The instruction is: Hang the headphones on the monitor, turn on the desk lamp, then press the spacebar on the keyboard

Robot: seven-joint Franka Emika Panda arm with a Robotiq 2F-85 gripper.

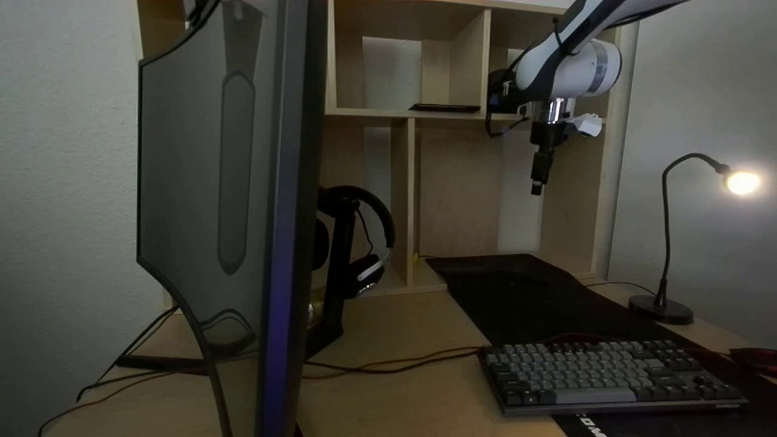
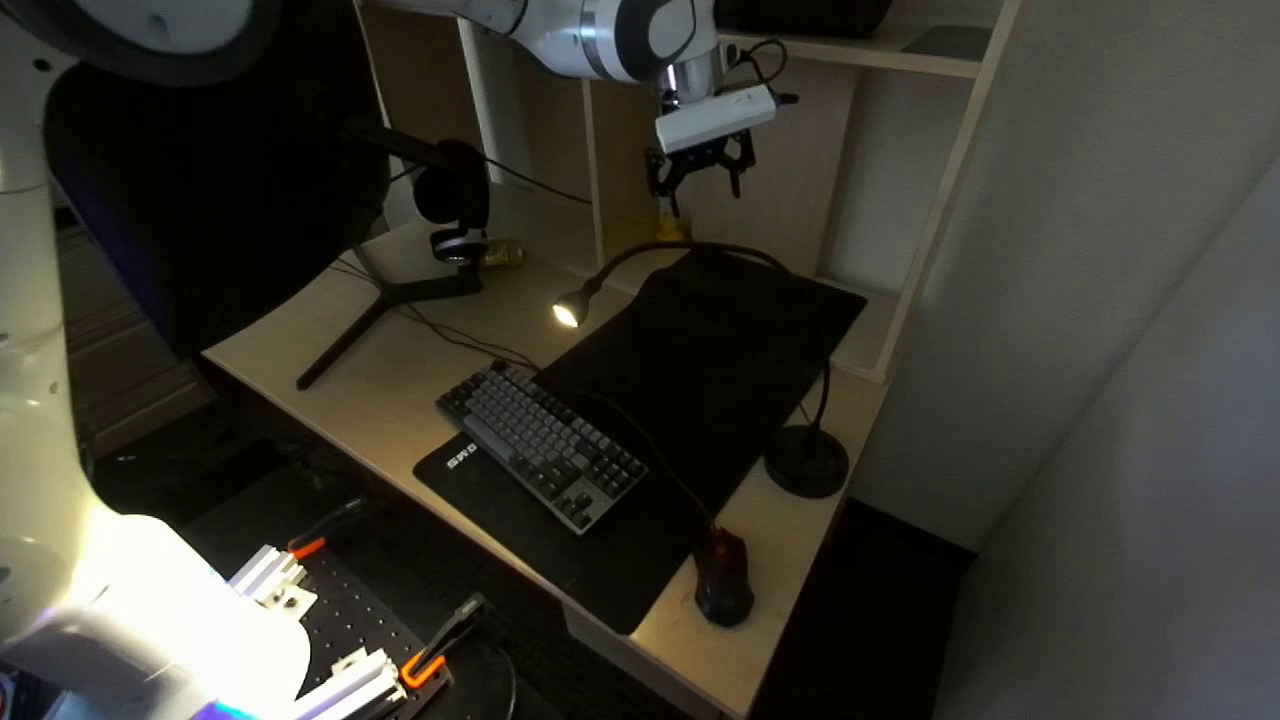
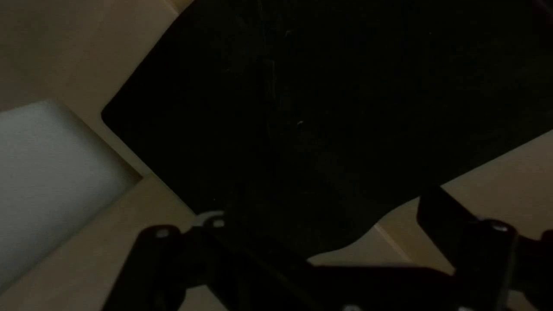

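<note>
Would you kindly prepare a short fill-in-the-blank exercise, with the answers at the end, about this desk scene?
1. The over-ear headphones hang by their ____ from the stand of the monitor.
2. The gooseneck desk lamp is switched ____.
3. The gripper, which holds nothing, is not shut but ____.
4. On the keyboard, the long spacebar is ____ in colour.

Missing words: headband; on; open; grey.

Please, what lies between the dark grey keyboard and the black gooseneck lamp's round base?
In an exterior view, keyboard to base: flat black mat with a thin dark cable, then pale wooden desk.
</note>
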